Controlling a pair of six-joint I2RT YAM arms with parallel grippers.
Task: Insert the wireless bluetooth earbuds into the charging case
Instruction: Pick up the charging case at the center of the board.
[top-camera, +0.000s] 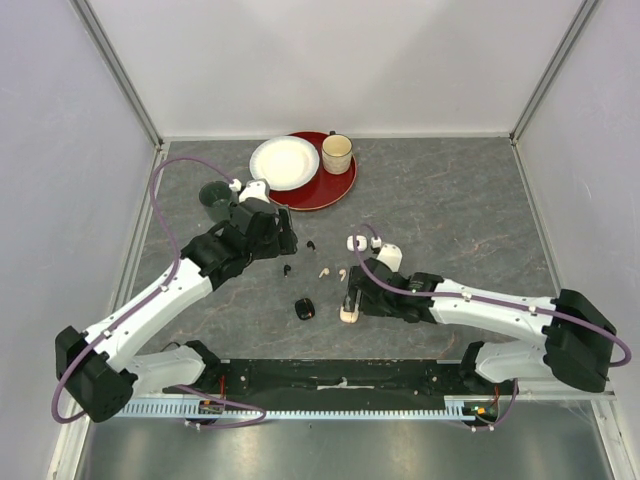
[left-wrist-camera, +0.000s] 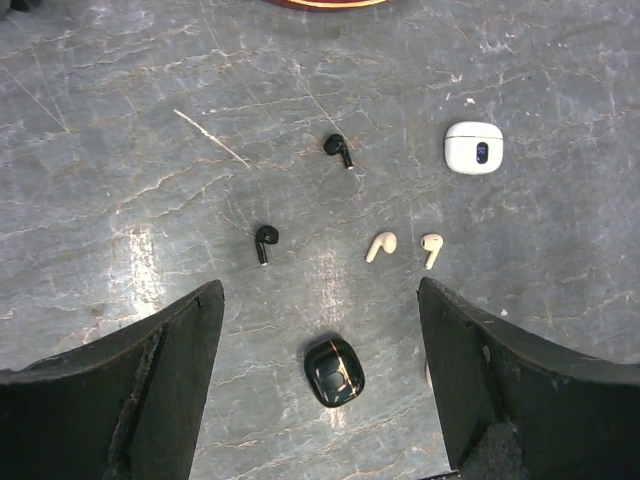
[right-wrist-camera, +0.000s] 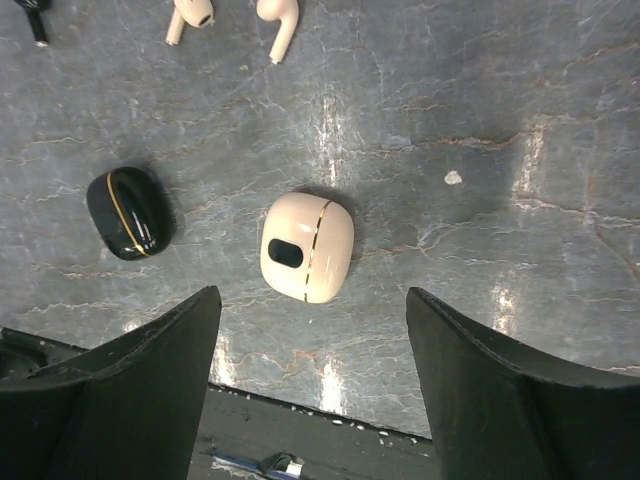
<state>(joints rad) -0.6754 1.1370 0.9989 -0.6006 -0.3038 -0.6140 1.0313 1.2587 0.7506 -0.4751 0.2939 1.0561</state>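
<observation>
At the back of the table (top-camera: 450, 200) a red tray (top-camera: 322, 192) carries a white plate (top-camera: 284, 162) and a cup (top-camera: 337, 153), well apart from the small things. The left end effector (left-wrist-camera: 320, 290) is released and empty. The black earbuds (left-wrist-camera: 265, 240) and beige earbuds (left-wrist-camera: 380, 246) lie on the table just ahead of it, with a black case (left-wrist-camera: 335, 370) between its fingers and a white case (left-wrist-camera: 472, 147) farther off. The right end effector (right-wrist-camera: 312, 295), also released, hangs over a beige case (right-wrist-camera: 307, 247).

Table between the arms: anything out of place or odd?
Nothing spilled or broken. Two black earbuds and two beige earbuds lie loose, while the black case, beige case and white case all look shut. A small white speck lies nearby.
</observation>
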